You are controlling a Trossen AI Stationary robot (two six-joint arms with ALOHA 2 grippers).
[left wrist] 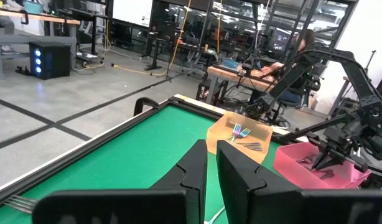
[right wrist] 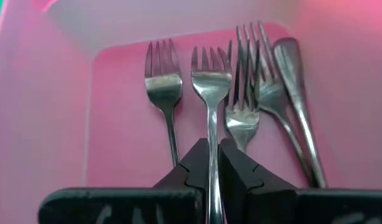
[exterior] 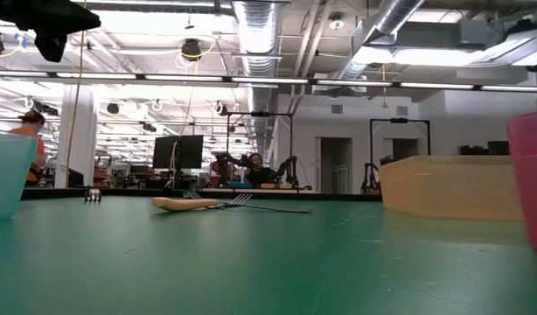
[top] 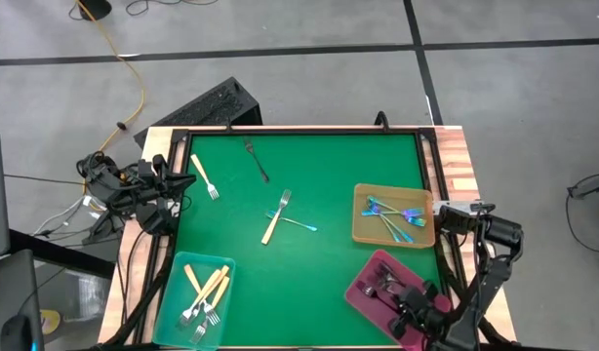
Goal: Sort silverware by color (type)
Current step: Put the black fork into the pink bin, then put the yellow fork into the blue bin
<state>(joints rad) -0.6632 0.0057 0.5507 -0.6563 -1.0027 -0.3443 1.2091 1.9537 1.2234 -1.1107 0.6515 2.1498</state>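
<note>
Right gripper [right wrist: 211, 163] is sitting low inside the pink tray [top: 363, 292] at the lower right of the high view. Its two fingers are pinching the handle of a dark grey fork [right wrist: 211, 93], which is running straight up between them in the right wrist view. Three or four more dark forks [right wrist: 163, 87] are lying beside it on the tray floor, tines pointing toward the far wall; the rightmost ones are overlapping, so the exact count is unclear.

Left gripper [left wrist: 211, 171] is waiting at the left edge of the green table [top: 319, 185], mid-height in the high view, jaws pressed together with nothing between them.

Remaining silverware on the mat:
- One cream-handled fork [top: 204, 176] is lying at the upper left.
- One dark fork [top: 257, 160] is lying at upper centre.
- At centre, a cream-handled fork [top: 276, 216] is crossing an iridescent blue fork [top: 296, 223]; the two are touching where they cross.

Trays:
- Teal tray [top: 173, 312], lower left, is holding several cream-handled forks [top: 206, 294] in a loose pile.
- Tan tray [top: 362, 222], right of centre, is holding the iridescent blue forks [top: 394, 216].

In the low view the crossed pair is showing at mid-frame.
</note>
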